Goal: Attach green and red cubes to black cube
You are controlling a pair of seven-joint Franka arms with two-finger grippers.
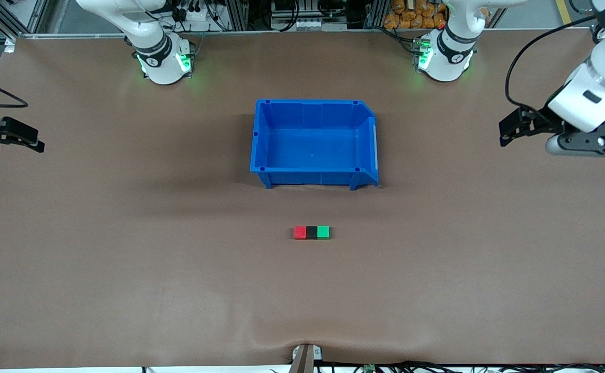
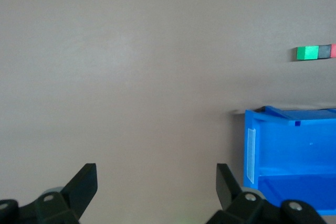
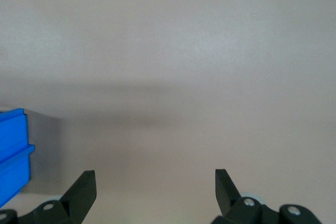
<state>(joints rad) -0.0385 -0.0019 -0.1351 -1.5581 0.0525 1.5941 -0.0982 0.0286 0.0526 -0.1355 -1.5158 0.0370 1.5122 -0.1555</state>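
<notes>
Cube row: You had the red cube (image 1: 300,232), the black cube (image 1: 311,232) and the green cube (image 1: 323,232) touching in one line on the table (image 1: 126,269), black in the middle, red toward the right arm's end, green toward the left arm's end.
Room around the row: You saw bare mat on every side of it; the table's edge nearest the front camera lay at 6 o'clock from the row, well apart.
Blue bin: You found the blue bin (image 1: 261,134) at 12 o'clock from the row, farther from the front camera, apart from the cubes.
Left gripper: Your left gripper (image 2: 156,182) hung over the left arm's end of the table, at 3 o'clock from the bin, fingers spread wide, holding nothing.
Right gripper: Your right gripper (image 3: 155,187) waited over the right arm's end, at 9 o'clock from the bin, fingers likewise released and empty.
</notes>
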